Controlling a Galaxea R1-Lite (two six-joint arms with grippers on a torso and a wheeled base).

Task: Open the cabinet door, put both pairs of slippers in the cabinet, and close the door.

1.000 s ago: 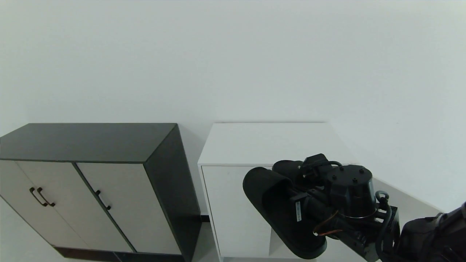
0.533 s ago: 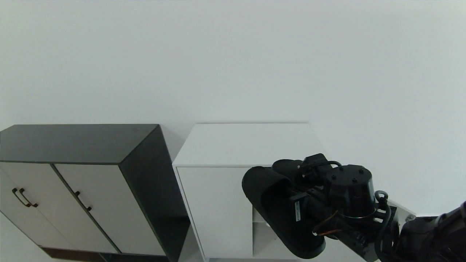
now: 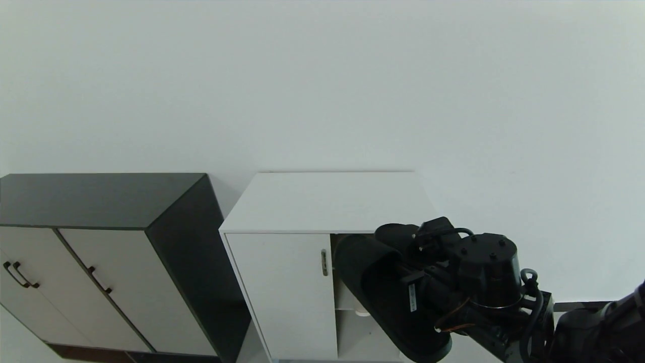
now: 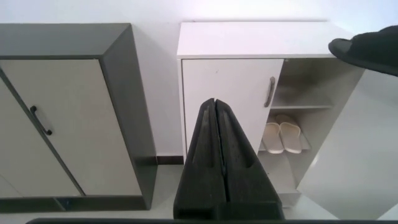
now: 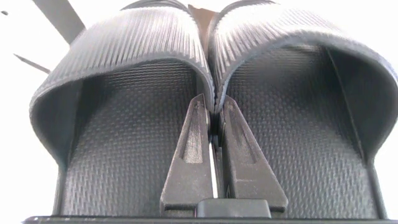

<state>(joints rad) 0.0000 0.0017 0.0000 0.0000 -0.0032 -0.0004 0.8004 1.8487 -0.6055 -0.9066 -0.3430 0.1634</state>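
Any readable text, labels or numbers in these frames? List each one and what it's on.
White label on the body of the right gripper: there is print, but it is too small to read.
Nothing else: no text on the black slippers, the white cabinet, the dark cabinet or the white slippers inside.

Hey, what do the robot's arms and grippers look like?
All matte black. The left gripper has two long tapered fingers. The right arm has a round bolted wrist housing, looping black cables, a thin orange wire and a small white label.
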